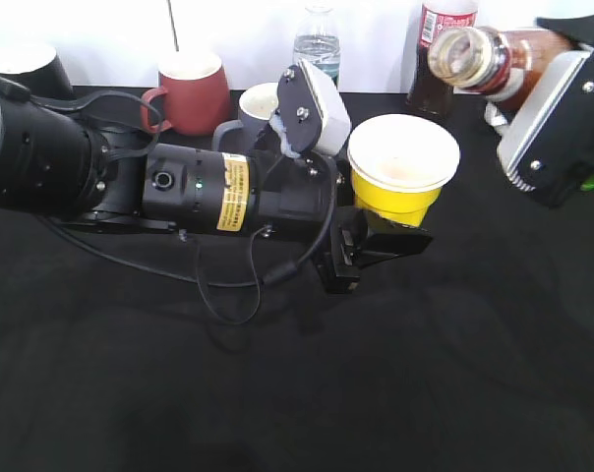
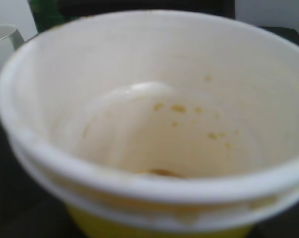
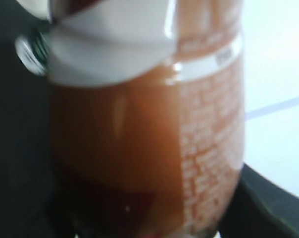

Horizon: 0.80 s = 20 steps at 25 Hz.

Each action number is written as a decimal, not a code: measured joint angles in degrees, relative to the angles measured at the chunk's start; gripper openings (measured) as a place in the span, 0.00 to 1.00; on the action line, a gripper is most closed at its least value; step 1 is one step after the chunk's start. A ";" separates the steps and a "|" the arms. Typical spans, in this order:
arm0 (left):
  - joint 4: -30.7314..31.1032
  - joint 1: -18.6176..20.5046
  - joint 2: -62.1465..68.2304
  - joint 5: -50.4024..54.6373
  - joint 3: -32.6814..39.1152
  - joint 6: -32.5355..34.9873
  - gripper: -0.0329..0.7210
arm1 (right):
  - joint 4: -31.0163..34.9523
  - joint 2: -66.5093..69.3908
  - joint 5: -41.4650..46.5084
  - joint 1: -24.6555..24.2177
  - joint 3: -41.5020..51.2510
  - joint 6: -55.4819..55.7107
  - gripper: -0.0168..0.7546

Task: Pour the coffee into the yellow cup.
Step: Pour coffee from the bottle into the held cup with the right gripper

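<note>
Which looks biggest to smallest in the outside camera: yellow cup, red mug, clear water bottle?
1. yellow cup, nearest the camera
2. red mug
3. clear water bottle, partly hidden and cut off, so unsure

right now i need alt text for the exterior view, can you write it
The left gripper holds a yellow cup above a black table, while the right gripper tilts an open coffee bottle toward it. Mugs and bottles stand behind.

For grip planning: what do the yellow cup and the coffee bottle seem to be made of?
Yellow cup: probably plastic, smooth, with a rolled white rim and a stained white inside. Coffee bottle: likely clear glossy plastic, since the brown drink shows through, with highlights on it.
</note>
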 joint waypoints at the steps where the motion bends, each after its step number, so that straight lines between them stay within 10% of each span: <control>1: 0.00 0.00 0.00 0.00 0.00 0.00 0.64 | 1.61 0.00 0.00 0.00 0.00 -2.96 0.72; 20: -1.92 0.00 0.00 -1.07 0.00 -0.67 0.64 | 2.53 0.00 -0.02 0.00 0.00 -14.51 0.72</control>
